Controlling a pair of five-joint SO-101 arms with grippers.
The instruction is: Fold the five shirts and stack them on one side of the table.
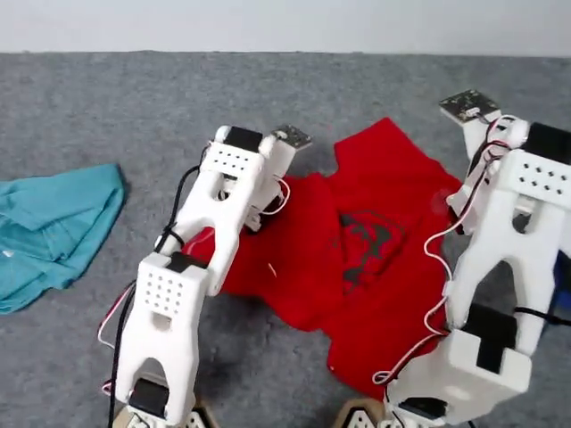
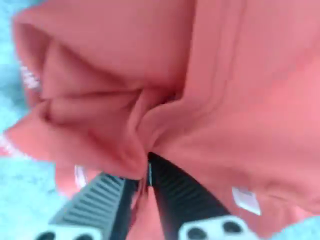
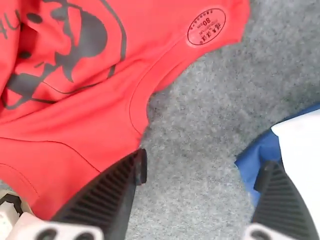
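Teal comes first: a teal shirt [image 1: 53, 227] lies crumpled at the far left of the grey table [image 1: 107, 107], well apart from everything else.

Toward the middle, the left arm leans over the near-left edge of a red shirt [image 1: 375, 205]. In its wrist view the left claw [image 2: 148, 162] is pinched together on a gathered fold of the red shirt [image 2: 225, 75], with fabric bunched up around the fingertips.

The red shirt lies spread but rumpled across the centre of the table, its dark print [image 1: 361, 245] facing up.

At the right, the right arm stands by the shirt's right edge. The right claw [image 3: 202, 167] hangs with its fingers wide apart and nothing between them, above bare grey table. On one side of it is the neckline of the red shirt [image 3: 75, 115], with its round label [image 3: 206, 26]. On the other is the edge of a blue cloth [image 3: 250, 165].
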